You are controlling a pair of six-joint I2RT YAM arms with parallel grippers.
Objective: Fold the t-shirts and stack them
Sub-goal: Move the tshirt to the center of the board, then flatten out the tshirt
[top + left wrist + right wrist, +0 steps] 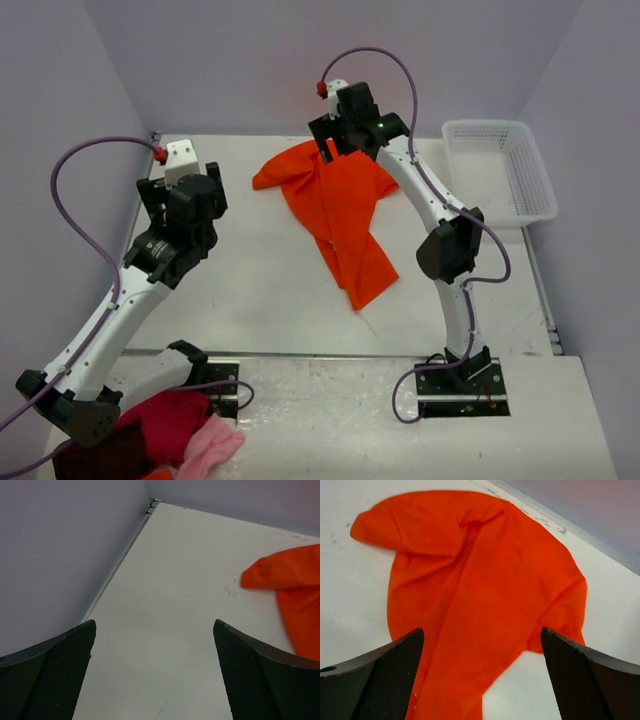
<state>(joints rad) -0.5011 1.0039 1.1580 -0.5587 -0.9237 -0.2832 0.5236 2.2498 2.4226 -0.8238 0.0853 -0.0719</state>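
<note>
One bright orange t-shirt (340, 210) lies crumpled and stretched out on the white table, from the far middle toward the near right. My right gripper (335, 145) hovers over the shirt's far end, open and empty. In the right wrist view the shirt (470, 580) fills the space under the right gripper (482, 650). My left gripper (185, 190) is open and empty over bare table to the left of the shirt. In the left wrist view the left gripper (155, 645) frames bare table and a corner of the shirt (295, 595) shows at the right.
A white plastic basket (500, 170) stands at the far right of the table. A pile of red, dark red and pink clothes (170, 435) lies at the near left by the left arm's base. Walls close in at the back and both sides.
</note>
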